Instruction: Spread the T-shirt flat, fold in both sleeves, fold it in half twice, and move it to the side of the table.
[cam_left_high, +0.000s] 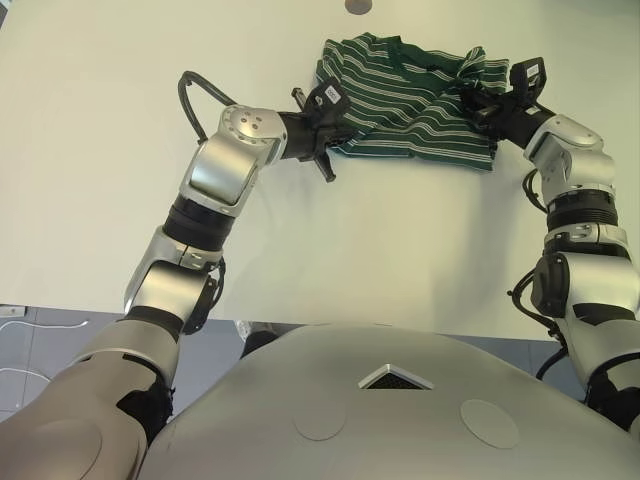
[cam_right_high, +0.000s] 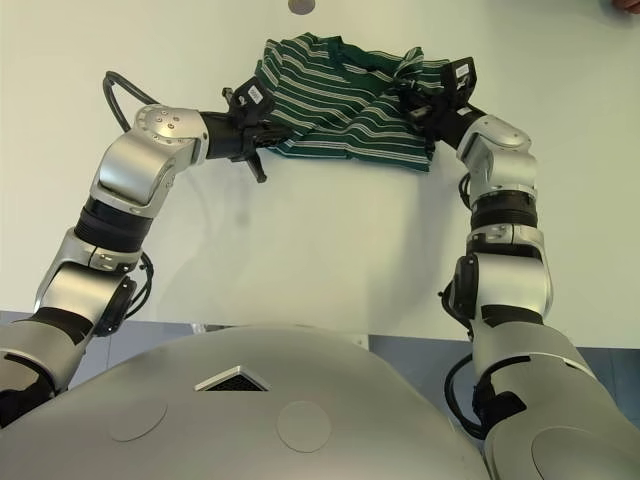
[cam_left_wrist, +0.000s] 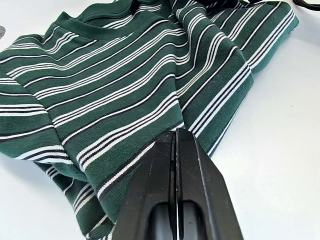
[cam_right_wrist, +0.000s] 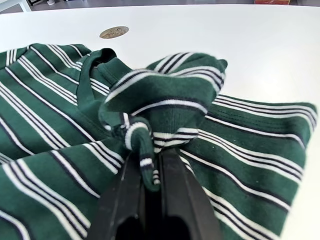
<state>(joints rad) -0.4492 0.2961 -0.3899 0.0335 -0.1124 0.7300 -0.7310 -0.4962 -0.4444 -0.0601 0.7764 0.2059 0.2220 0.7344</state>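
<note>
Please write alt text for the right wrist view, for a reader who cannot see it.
The black right gripper pinches a bunched fold of a dark green T-shirt with white stripes. The rest of the shirt lies rumpled on a white table, and a small round disc sits on the table beyond it.

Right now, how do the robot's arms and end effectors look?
The left arm and right arm have rounded silver shells, black joints and looping black cables. The left end effector and right end effector are black, each with two tapered fingers and a small white label.
</note>
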